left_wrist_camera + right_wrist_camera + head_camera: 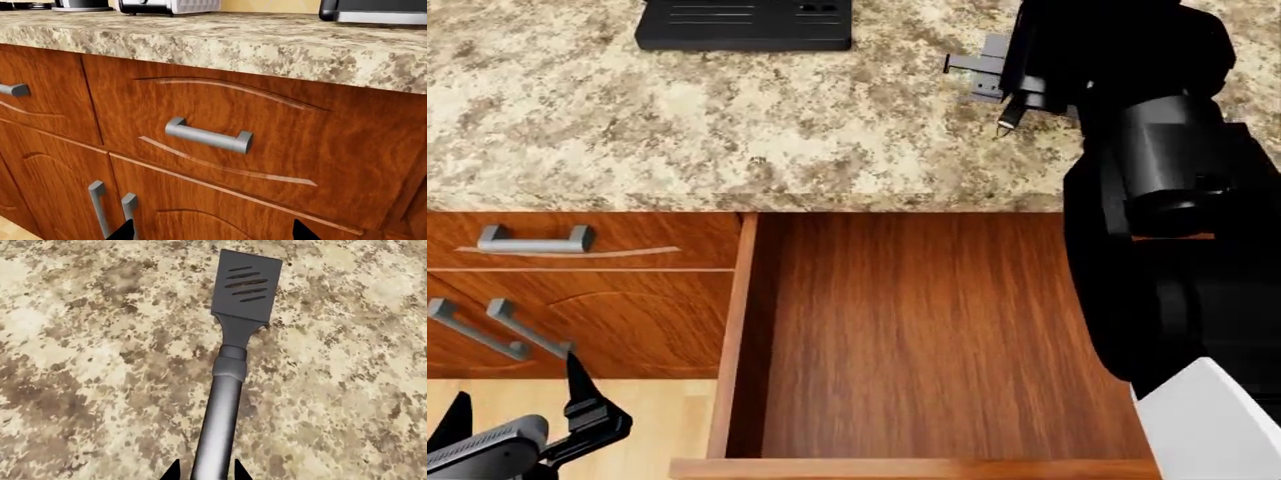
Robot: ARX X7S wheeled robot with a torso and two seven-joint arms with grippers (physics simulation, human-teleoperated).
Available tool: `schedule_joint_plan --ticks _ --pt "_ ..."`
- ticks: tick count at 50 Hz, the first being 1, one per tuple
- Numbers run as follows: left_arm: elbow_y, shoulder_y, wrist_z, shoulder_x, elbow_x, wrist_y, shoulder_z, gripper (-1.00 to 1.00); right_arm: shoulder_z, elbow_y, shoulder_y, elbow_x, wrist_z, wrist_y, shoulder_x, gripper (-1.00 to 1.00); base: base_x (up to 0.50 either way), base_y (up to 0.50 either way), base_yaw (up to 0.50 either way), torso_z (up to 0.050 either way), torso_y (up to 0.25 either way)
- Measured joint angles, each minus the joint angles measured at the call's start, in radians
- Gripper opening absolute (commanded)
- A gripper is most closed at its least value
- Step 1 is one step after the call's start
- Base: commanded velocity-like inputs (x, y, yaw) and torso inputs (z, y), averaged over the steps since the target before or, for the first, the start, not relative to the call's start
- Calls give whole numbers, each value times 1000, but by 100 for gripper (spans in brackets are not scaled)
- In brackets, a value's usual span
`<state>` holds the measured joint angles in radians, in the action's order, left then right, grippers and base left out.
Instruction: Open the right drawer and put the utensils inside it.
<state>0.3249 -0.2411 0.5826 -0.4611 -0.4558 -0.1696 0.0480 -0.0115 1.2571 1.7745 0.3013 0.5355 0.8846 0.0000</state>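
Head view shows the drawer [948, 340] already pulled wide open below the worktop [694, 130], its wood-grain floor bare, so the step in hand looks like picking up the first utensil. The right hand [205, 471] reaches over the worktop toward 1 o'clock from the drawer. In its wrist view the spatula [230, 355] lies flat on the speckled stone, blade away from the hand, and the slim handle runs straight between the two fingertips [173, 471].

To do this well, I'd say the hand should come squarely down so both tips straddle the handle, close well back from the blade, and lift level before swinging toward 6 o'clock over the drawer. A skewed grip could let the long tool pivot.

The tips stand narrowly apart, one on each side of the handle; whether they press it yet I cannot tell. The left hand [514, 410] hangs low at 8 o'clock in front of the cabinet doors, its fingers spread apart and holding nothing. No spoon can be made out.
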Motion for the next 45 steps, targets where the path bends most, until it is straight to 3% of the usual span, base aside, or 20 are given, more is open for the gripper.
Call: schedule_joint_plan --ticks 24,40,45 --pt "77 -11 34 -12 -6 35 0 100 32 35 -24 -74 6 9 0 -100 0 0 0 0 65" --pt "91 -16 40 -17 -8 40 -2 100 -32 52 -21 -35 3 2 0 -100 1 0 0 0 248" --pt "87 -17 36 -17 -7 33 -3 100 -52 52 -12 -38 -10 3 0 -100 0 0 0 0 24"
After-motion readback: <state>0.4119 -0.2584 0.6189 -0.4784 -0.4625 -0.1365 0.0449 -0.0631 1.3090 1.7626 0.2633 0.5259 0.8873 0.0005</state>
